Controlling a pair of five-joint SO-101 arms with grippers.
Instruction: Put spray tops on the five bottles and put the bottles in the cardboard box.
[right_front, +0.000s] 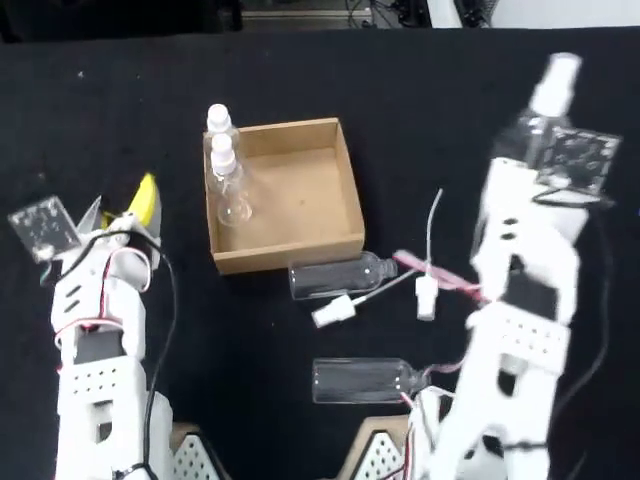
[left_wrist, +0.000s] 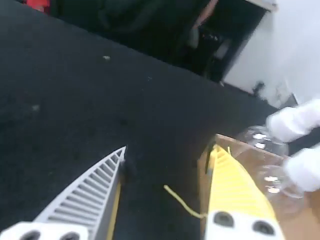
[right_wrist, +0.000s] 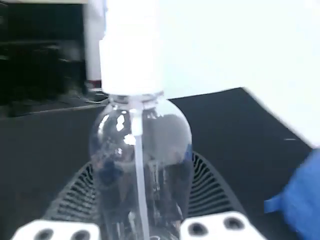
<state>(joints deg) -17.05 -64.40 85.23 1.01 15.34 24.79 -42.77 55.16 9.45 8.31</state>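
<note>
The cardboard box sits mid-table with two capped bottles standing upright at its left wall; they also appear in the left wrist view. My right gripper is raised at the right, shut on a clear bottle that has a white spray top fitted. My left gripper hangs open and holds nothing just left of the box, its yellow finger near the box wall. Two uncapped bottles lie on their sides in front of the box. Between them lie two loose spray tops.
The table is covered in black cloth. A pink cable runs from the right arm past the loose tops. Both arm bases stand at the near edge. Open cloth lies behind and left of the box.
</note>
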